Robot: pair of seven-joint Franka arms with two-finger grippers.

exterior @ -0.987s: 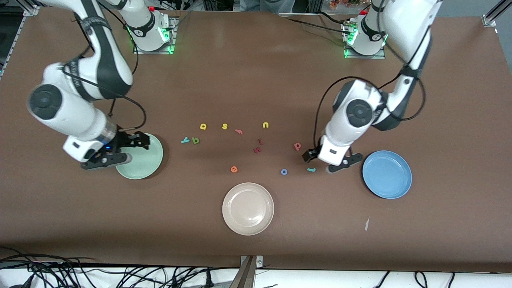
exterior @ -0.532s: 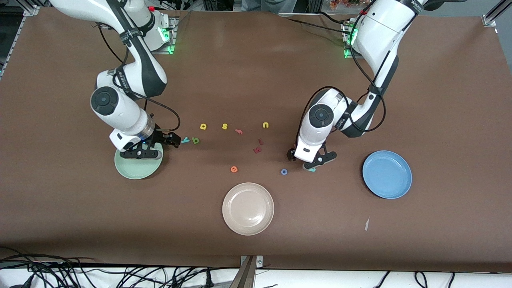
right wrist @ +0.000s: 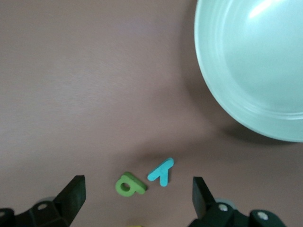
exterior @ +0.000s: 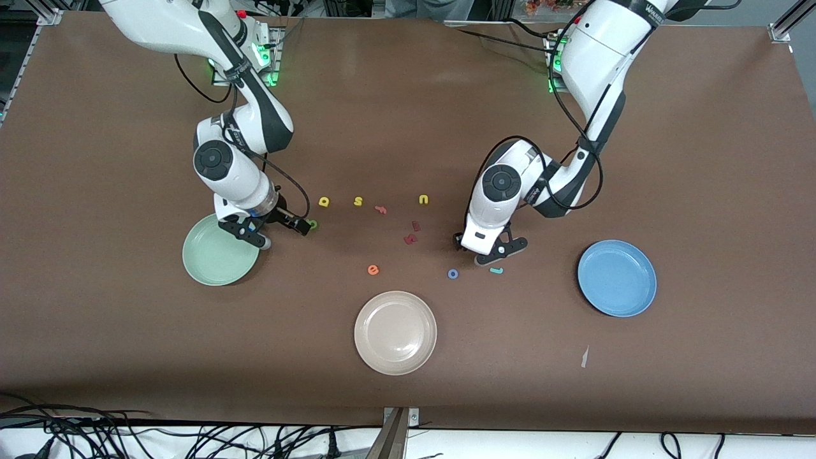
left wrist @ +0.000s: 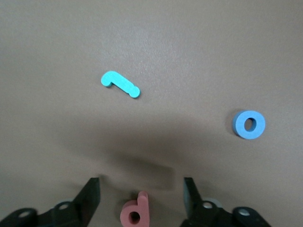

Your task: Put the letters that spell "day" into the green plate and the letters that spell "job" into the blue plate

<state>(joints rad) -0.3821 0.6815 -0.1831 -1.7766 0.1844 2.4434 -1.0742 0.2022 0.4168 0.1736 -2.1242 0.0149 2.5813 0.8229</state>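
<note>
My left gripper (left wrist: 141, 185) is low over the table and straddles the salmon-pink "b" (left wrist: 136, 213). Its jaws stand open, with a gap on each side of the letter. The teal "j" (left wrist: 120, 84) and the blue "o" (left wrist: 249, 125) lie close by, nearer the front camera. The blue plate (exterior: 616, 278) sits toward the left arm's end. My right gripper (right wrist: 137, 185) hangs open over the olive-green "d" (right wrist: 129, 184) and the teal "y" (right wrist: 161, 171), beside the green plate (right wrist: 251, 71). The yellow "a" (exterior: 324, 201) lies just past them, farther from the front camera.
A beige plate (exterior: 395, 332) sits near the table's front edge. Between the two grippers lie a yellow "s" (exterior: 358, 201), a yellow "u" (exterior: 423, 199), an orange "e" (exterior: 373, 269) and two dark red letters (exterior: 411, 239).
The right gripper swung from over the green plate to over the "d" and "y". The left gripper shifted from beside the "j" to over the pink "b".
</note>
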